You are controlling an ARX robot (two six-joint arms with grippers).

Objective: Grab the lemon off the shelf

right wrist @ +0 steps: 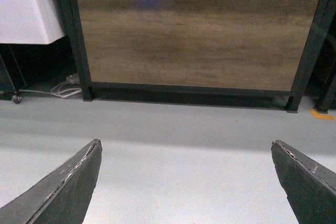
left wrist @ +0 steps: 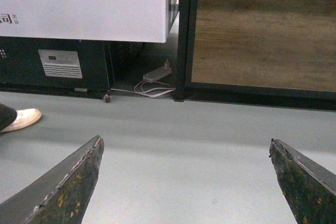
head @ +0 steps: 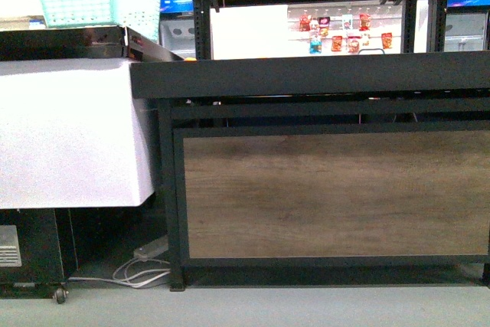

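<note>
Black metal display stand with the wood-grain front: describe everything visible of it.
The black metal display stand is a frame of square posts and rails under a flat black tray edge. A brown wood-grain panel fills its front, upright and intact. Its feet rest on the grey floor. A white cabinet stands close beside one post; contact is unclear. The tray's contents are hidden.
</note>
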